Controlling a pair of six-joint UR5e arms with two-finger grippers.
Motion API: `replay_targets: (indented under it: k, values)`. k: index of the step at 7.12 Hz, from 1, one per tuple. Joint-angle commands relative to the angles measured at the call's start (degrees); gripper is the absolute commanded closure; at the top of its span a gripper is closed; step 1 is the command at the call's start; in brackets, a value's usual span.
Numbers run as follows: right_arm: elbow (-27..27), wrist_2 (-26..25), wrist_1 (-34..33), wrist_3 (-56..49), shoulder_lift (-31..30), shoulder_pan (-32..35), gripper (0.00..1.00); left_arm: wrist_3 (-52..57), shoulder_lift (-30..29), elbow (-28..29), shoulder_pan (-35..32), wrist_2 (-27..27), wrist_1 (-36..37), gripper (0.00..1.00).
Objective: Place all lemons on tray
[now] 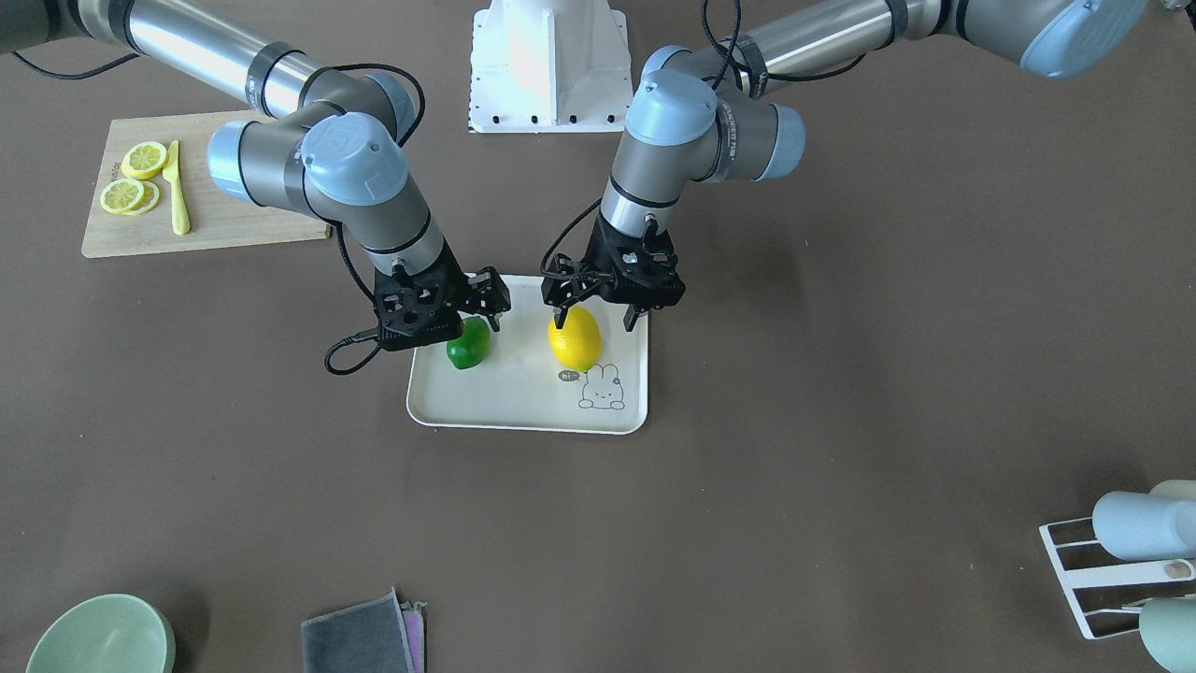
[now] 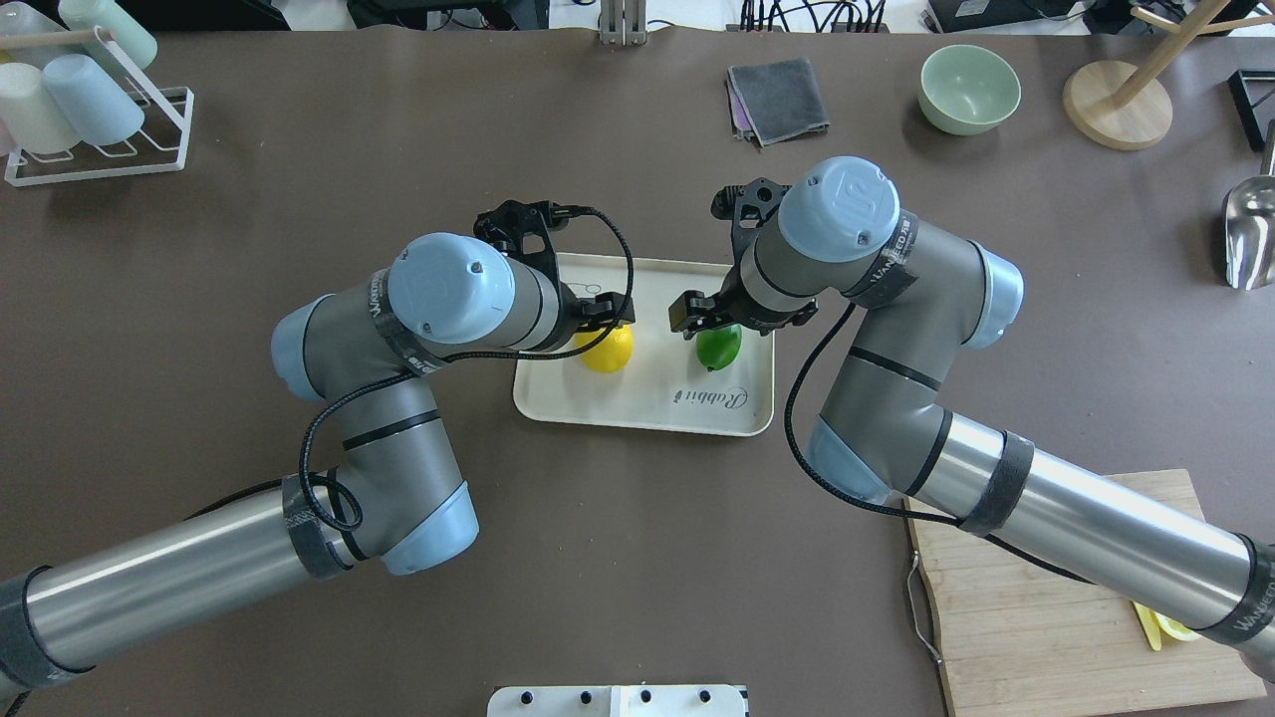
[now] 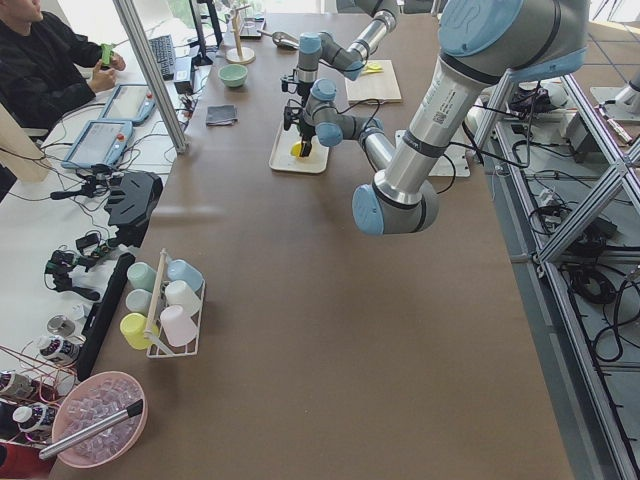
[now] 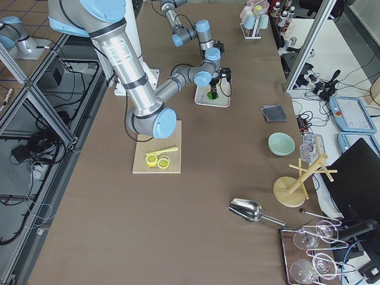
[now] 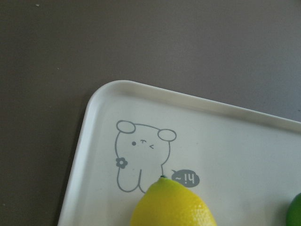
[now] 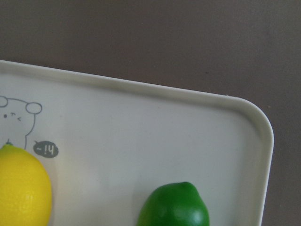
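Yellow lemon (image 1: 575, 339), green lemon (image 1: 469, 344), cream tray (image 1: 523, 404)

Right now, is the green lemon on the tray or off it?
On it. The green lemon lies on the tray, inside its raised rim, apart from the yellow lemon.

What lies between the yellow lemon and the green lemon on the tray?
Only bare tray, between yellow lemon and green lemon; the right wrist view shows it.

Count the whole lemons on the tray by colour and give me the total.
yellow lemon: 1
green lemon: 1
Total: 2, both lying on the tray.
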Motion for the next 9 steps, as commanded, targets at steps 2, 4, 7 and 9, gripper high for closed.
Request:
replay_targets:
  k: [2,4,7,9]
  values:
    - [2.2,7.3,-0.9,-3.4,-0.6,9.2,0.00,9.1,0.6,-4.1,-8.2,-5.1,6.0,0.02]
    - [5.6,14.5,-1.7,-14.7,-6.7,18.7,0.00,27.6,9.2,-12.6,-15.5,-8.1,6.6,0.02]
    - [6.4,17.6,-0.8,-27.5,-17.4,27.2,0.00,38.8,20.5,-14.7,-28.9,-16.3,4.2,0.02]
    - [9.3,18.1,-1.2,-29.0,-25.3,32.2,0.00,43.6,29.4,-14.3,-35.5,-20.6,-1.6,0.02]
